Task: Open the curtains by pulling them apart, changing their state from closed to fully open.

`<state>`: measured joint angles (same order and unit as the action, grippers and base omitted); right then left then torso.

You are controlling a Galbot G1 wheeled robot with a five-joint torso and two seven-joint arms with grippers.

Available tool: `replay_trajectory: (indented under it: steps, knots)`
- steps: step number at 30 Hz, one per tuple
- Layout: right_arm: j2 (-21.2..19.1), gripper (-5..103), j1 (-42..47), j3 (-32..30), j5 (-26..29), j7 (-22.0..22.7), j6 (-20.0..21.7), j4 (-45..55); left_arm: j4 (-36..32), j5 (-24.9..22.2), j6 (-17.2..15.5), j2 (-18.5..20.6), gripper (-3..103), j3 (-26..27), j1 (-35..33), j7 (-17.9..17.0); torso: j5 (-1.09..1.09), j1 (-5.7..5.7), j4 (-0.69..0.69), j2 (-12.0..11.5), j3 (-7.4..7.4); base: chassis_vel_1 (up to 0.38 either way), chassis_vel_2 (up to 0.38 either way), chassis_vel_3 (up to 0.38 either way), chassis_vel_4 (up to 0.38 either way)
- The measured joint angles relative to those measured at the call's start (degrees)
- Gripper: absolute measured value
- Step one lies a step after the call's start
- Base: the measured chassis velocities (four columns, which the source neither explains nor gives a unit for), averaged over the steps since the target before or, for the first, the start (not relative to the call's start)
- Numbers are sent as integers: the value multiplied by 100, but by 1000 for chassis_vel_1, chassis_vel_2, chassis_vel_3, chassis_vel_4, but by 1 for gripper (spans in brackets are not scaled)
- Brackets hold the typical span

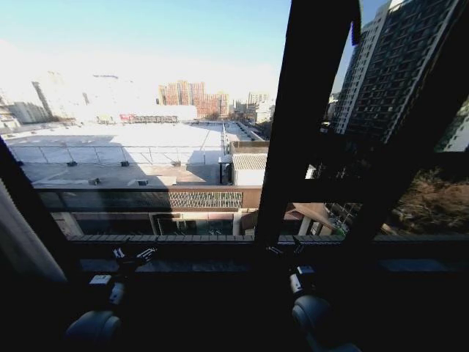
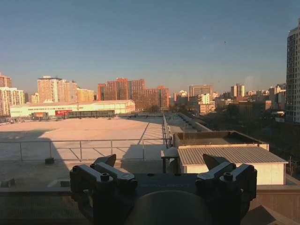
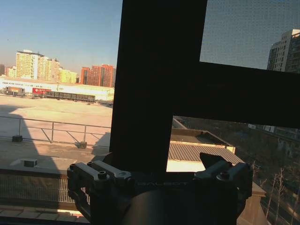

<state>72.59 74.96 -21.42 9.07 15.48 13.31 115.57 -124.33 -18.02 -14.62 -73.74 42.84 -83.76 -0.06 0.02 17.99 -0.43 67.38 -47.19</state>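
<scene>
Where the head view reaches its lower left edge, a strip of pale, softly pleated curtain fabric (image 1: 18, 242) hangs gathered against the side of the window, well away from the glass in the middle. The broad pane beside it is bare and looks out over a flat concrete rooftop (image 1: 132, 150) ringed by a thin metal railing, with blocky red-brick towers beyond. A thick, dark, square-edged window frame post (image 1: 304, 117) rises just right of centre, and a horizontal bar crosses from it toward the right.

The left claw (image 1: 134, 254) is raised low in front of the sill (image 1: 220, 238), left of the post; in its wrist view the two angular metal fingers (image 2: 104, 177) stand spread apart with nothing between them, facing the open glass. The right claw (image 1: 287, 249) sits at a similar height directly before the post; its wrist view shows its bolted, matte black fingers (image 3: 101, 174) likewise spread and empty, with the post (image 3: 154, 84) and crossbar close ahead. Both rounded grey forearms rise from the shadowed bottom of the head view.
</scene>
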Motion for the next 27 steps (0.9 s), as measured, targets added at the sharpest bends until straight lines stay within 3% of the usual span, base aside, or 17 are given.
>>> replay_trajectory:
  steps: [17,27]
  knots:
    - [7,100,-39,5,-3,50,6,-93,37,34,0,-91,100,-41,35,2,-1,-1,0,1,0,-270,-441,261,439]
    - [14,100,-25,6,-14,73,6,-102,58,139,16,-130,100,-52,-1,14,-1,0,1,0,0,-133,-417,135,424]
